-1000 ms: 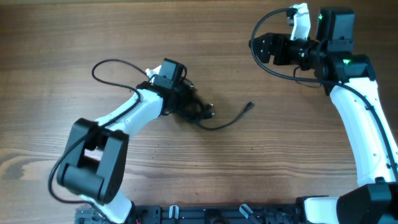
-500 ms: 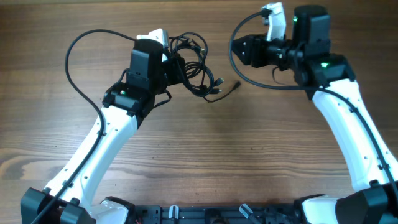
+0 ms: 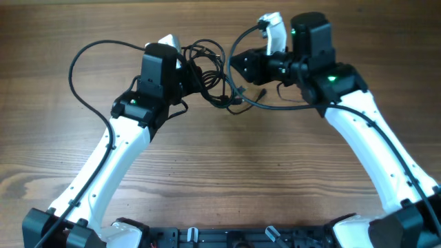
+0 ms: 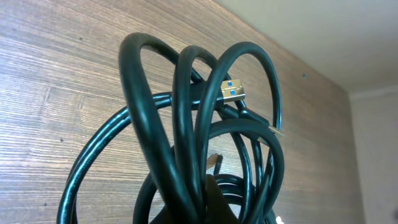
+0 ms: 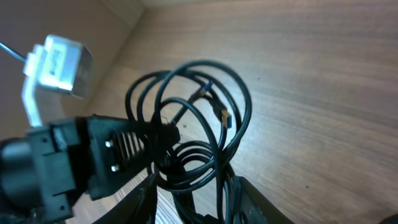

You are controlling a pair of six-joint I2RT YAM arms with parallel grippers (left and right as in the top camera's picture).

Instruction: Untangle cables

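Overhead: our left hand (image 3: 185, 69) is clamped on the cables (image 3: 210, 72), lifted off the tabletop (image 3: 227, 172) and not yet untangled; our right hand (image 3: 238, 69) is alongside, its finger gap unreadable.

Left wrist: loops and USB plug (image 4: 231, 91) show; fingers hidden.

Right wrist: coils blur together; contact cannot be confirmed.
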